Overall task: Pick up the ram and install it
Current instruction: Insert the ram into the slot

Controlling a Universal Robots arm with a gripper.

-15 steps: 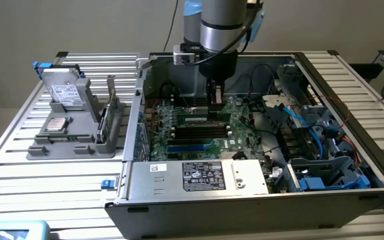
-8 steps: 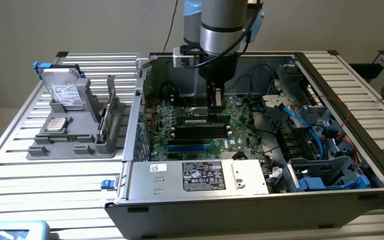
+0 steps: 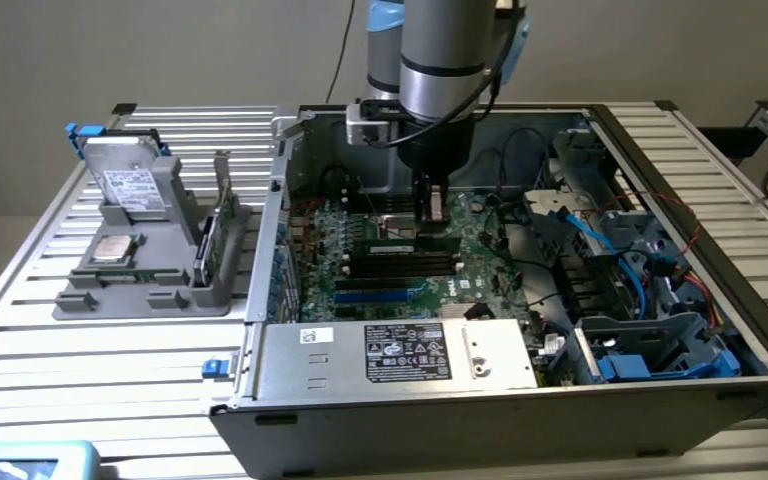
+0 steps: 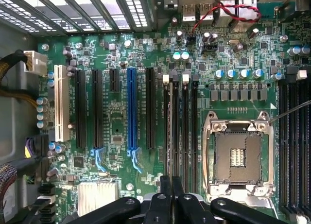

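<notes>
Exterior view: the ram (image 3: pixel 408 246) stands on edge inside the case (image 3: pixel 357 425), directly under the tool (image 3: pixel 427 215) and at the black slots (image 3: pixel 391 268) on the board. Its long axis runs across the exterior view from left to right, parallel to those slots. The tool comes straight down onto its top edge near the middle and looks clenched on it.

Wrist view: the fingers (image 4: pixel 165 197) are pinched almost together, lined up lengthwise with the slot bank (image 4: pixel 187 131) beside the socket (image 4: pixel 238 156). I cannot tell whether the ram is fully seated.
</notes>
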